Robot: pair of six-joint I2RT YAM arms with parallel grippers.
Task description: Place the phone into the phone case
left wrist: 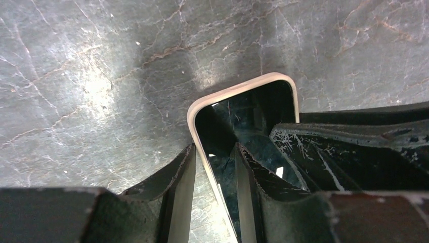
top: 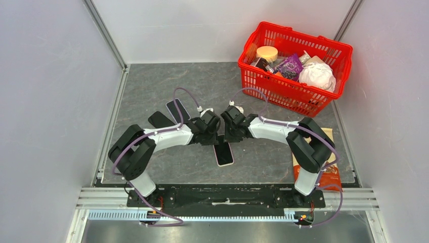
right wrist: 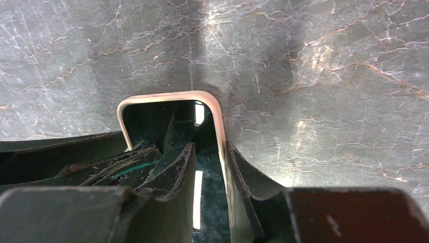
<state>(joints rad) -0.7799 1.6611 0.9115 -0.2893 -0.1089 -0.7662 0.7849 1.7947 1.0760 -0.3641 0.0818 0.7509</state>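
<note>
Far end of phone lost beneath left claw and right claw

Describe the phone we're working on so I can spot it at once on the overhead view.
From the red basket, come nearer to the middle of the grey table, where the left gripper and right gripper meet. The phone lies flat under them. Unlike the all-dark slab to its left, it has a cream rim and both grippers straddle its edges.
</note>
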